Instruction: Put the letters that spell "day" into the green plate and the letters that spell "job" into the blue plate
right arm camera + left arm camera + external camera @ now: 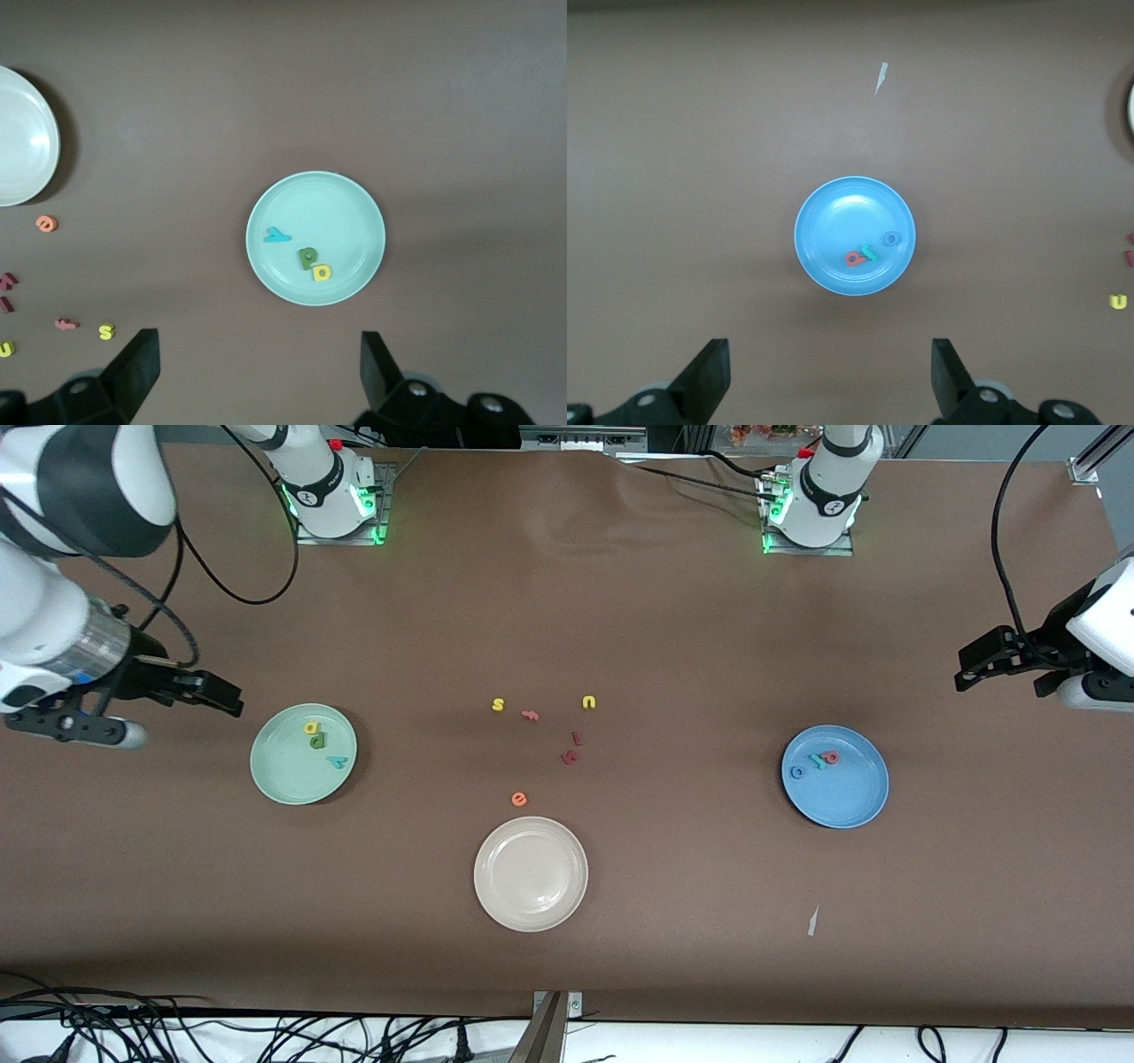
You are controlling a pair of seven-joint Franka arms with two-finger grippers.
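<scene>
The green plate (288,779) lies toward the right arm's end of the table. It holds a yellow letter (312,727), a dark green "d" (317,740) and a teal "y" (337,761). My right gripper (186,721) hangs open and empty over bare table beside it. In the right wrist view the right gripper (259,343) stands short of the green plate (337,204). The blue plate (846,797), toward the left arm's end, holds a blue "o" (797,771), a teal "j" (816,761) and a red "b" (830,757). My left gripper (1014,686) (830,354) is open and empty beside the blue plate (842,212).
A cream-white plate (532,877) sits mid-table, nearer the front camera. Loose letters lie between the two plates: a yellow "s" (498,704), a pink letter (530,714), a yellow "u" (588,702), two dark red letters (570,757) and an orange "e" (519,799). A paper scrap (812,921) lies near the front edge.
</scene>
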